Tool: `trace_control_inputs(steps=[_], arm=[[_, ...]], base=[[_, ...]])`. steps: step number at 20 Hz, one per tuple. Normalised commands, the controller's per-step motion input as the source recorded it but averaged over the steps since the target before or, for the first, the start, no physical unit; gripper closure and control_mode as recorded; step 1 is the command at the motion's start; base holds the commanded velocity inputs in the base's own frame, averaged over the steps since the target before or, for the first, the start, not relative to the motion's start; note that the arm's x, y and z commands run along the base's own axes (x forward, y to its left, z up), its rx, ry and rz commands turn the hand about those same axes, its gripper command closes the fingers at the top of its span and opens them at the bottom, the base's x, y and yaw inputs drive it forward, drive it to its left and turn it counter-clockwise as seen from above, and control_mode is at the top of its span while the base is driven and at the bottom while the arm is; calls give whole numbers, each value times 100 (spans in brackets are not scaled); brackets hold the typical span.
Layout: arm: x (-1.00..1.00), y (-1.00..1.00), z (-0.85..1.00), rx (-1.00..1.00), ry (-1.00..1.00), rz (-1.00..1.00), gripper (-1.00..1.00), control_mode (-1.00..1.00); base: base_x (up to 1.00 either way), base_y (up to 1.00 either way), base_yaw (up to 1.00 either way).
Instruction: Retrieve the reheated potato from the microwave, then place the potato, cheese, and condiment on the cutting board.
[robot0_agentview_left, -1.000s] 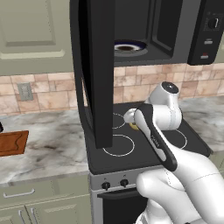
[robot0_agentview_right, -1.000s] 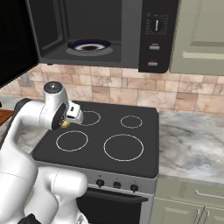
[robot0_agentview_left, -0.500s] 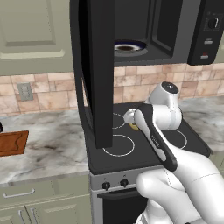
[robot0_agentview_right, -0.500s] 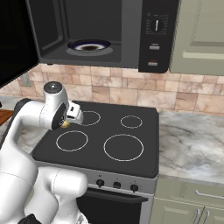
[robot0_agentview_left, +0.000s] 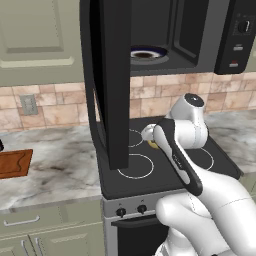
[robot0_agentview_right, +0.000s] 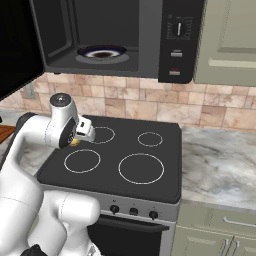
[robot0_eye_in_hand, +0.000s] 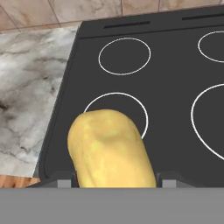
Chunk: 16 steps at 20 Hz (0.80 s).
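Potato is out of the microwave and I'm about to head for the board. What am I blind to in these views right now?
- Gripper fingertips: the potato covers their contact in the hand view.
- Potato in the base views: a yellow sliver behind the wrist.
- Cutting board: cut off by the left edge of the left base view.
- Microwave door: blocks the counter behind it in the left base view.

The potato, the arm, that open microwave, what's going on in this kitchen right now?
The arm's end effector is holding the potato above the black stove, near its left burners. The microwave overhead stands open, with a plate inside and no potato on it. The cutting board lies on the marble counter to the left of the stove, with nothing on the part in view.
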Motion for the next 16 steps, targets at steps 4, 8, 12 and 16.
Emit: trace_control_inputs(steps=[4, 8, 12, 16], arm=[[0, 0, 0, 0, 0, 0, 100, 100], [0, 0, 0, 0, 0, 0, 100, 100], [0, 0, 0, 0, 0, 0, 100, 100], [0, 0, 0, 0, 0, 0, 100, 100]], base=[[0, 0, 0], [0, 0, 0], [0, 0, 0], [-9, 0, 0]])
